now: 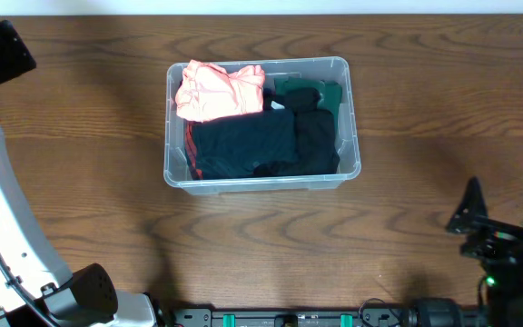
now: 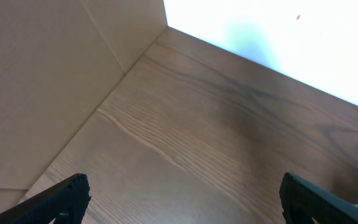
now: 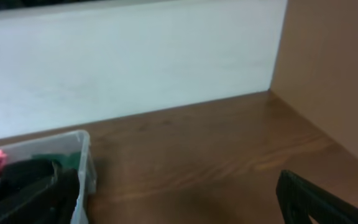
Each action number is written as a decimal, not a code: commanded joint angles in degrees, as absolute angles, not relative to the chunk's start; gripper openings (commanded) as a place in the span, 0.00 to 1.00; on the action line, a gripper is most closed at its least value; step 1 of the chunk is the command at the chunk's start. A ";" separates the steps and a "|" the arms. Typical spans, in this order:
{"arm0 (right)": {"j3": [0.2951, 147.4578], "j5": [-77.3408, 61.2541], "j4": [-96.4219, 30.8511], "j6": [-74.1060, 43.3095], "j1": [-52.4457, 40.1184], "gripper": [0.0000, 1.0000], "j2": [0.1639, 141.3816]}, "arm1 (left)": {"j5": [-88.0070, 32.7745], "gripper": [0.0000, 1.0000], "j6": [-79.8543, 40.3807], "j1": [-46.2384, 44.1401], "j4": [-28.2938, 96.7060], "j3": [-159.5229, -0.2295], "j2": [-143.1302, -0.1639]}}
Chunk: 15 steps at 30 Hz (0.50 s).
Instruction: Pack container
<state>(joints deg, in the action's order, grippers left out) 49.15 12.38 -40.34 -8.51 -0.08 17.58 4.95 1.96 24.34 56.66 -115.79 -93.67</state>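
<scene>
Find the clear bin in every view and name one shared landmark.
Overhead: bin at centre, slightly toward the top.
Left wrist: not clearly in it.
Right wrist: bin in the bottom left corner, cut off.
Shared landmark: the wooden table, in all three.

**Lighting fair, focus uneven**

Overhead: even, moderate light, sharp except for my blurred right gripper. My left wrist view: white wall [image 2: 260, 37] blown out at 1 o'clock; soft shadow across the table [image 2: 166, 155] centre. My right wrist view: dim, soft, slightly blurred.
</scene>
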 commanded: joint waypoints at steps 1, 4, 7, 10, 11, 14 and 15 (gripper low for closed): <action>41.12 11.22 -36.47 -7.84 0.40 0.99 14.11 | 5.63 0.98 2.33 24.58 56.75 -115.50 -94.11; 34.24 10.26 -32.40 -7.86 0.40 0.99 10.74 | 5.63 0.98 2.33 24.58 56.75 -115.50 -94.11; 29.36 9.56 -30.81 -7.86 0.36 0.99 7.11 | 5.63 0.98 2.33 24.58 56.75 -115.50 -94.11; 25.61 9.47 -30.59 -7.86 0.34 0.99 3.16 | 5.63 0.98 2.33 24.58 56.77 -115.50 -94.11; 24.51 9.32 -30.61 -7.84 0.34 0.99 1.72 | 5.63 0.98 2.33 24.58 56.75 -115.50 -94.11; 22.48 8.71 -30.65 -7.62 0.12 0.99 0.51 | 5.63 0.98 2.33 24.58 56.75 -115.52 -94.11; 21.80 8.40 -30.61 -7.62 -0.10 0.99 0.40 | 5.63 0.98 2.33 24.58 56.75 -115.50 -94.11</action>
<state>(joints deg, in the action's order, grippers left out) 23.35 9.61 -30.87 -8.47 0.03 1.04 4.95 1.96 24.34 56.66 -115.79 -93.67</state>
